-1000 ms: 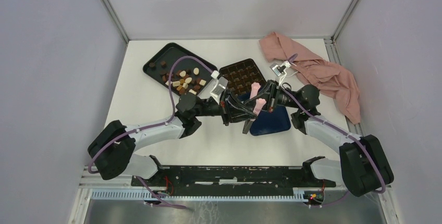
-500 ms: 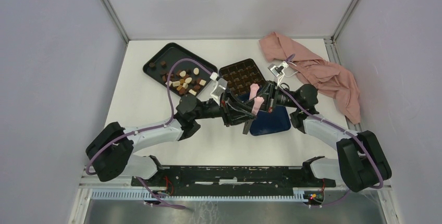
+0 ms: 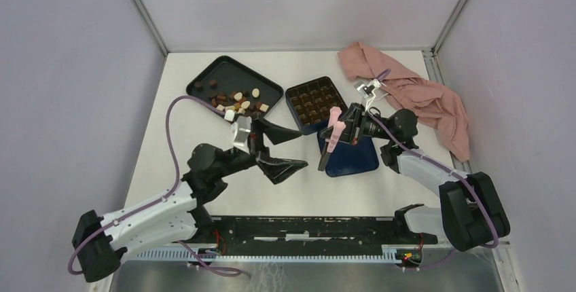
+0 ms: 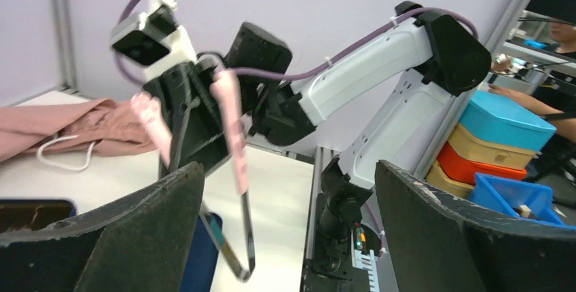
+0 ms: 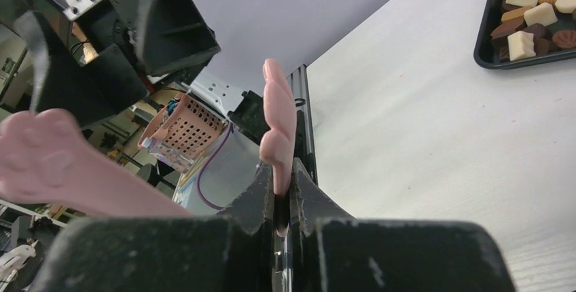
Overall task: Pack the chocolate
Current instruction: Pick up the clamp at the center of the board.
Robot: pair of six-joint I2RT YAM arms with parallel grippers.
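Observation:
The chocolate (image 3: 238, 102) lies as many small dark, light brown and cream pieces in a black tray (image 3: 204, 75), also seen in the right wrist view as chocolate (image 5: 533, 13). No pieces sit in the dark blue grid box (image 3: 314, 102). My right gripper (image 3: 344, 132) is shut on metal tongs with pink tips (image 3: 331, 132), held above the table; its jaws (image 5: 283, 176) pinch one tong arm (image 5: 277, 122). My left gripper (image 3: 299, 148) stands wide open and holds nothing, left of the tongs and apart from them. In the left wrist view the tongs (image 4: 234, 142) hang beyond the open left gripper (image 4: 289, 170).
A dark blue flat lid (image 3: 350, 156) lies on the table under the tongs, in front of the grid box. A pink cloth (image 3: 414, 95) is bunched at the back right. Grey walls close in both sides.
My left gripper opened, let go of the tongs and drew back to the left. The right gripper kept hold of the tongs, hardly moving.

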